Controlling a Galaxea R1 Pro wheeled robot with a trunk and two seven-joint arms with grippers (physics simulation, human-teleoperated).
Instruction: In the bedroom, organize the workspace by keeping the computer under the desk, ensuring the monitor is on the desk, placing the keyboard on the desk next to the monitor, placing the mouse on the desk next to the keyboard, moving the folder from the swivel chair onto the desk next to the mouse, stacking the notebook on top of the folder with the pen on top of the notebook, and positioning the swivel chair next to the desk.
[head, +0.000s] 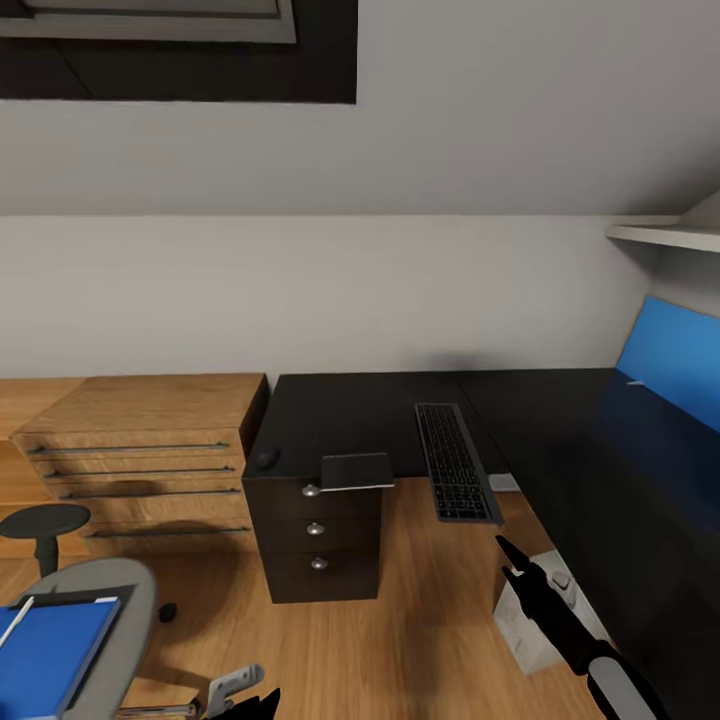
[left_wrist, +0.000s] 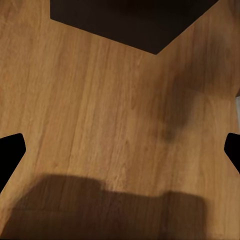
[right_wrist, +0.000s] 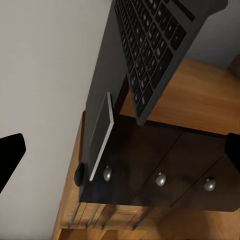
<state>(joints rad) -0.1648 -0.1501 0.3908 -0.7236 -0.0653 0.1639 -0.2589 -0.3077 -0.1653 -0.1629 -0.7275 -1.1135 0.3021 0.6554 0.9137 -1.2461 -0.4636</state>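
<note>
Closest in the head view, the left gripper (head: 235, 690) sits low at the frame's edge, and the left wrist view looks down on bare wooden floor (left_wrist: 100, 110) between widely parted, empty jaws. Right gripper (head: 512, 560) reaches forward just short of the keyboard (head: 456, 460); its jaws also stand wide apart and hold nothing.

The keyboard lies on the glossy black worktop (head: 360, 410) with its near end jutting past the front edge. A notebook (head: 357, 470) overhangs the same edge above the drawer unit (head: 315, 540), and the mouse (head: 267, 459) rests near the worktop's left corner. On the swivel chair (head: 125, 600) the blue folder (head: 50, 645) lies flat with the pen (head: 15, 620) across it. The monitor stands on the worktop at the right.

The keyboard looks like the likely next target. Coming in level with the worktop and closing over the overhanging end should give a firm hold; sliding it inward afterwards avoids tipping it off the edge.
</note>
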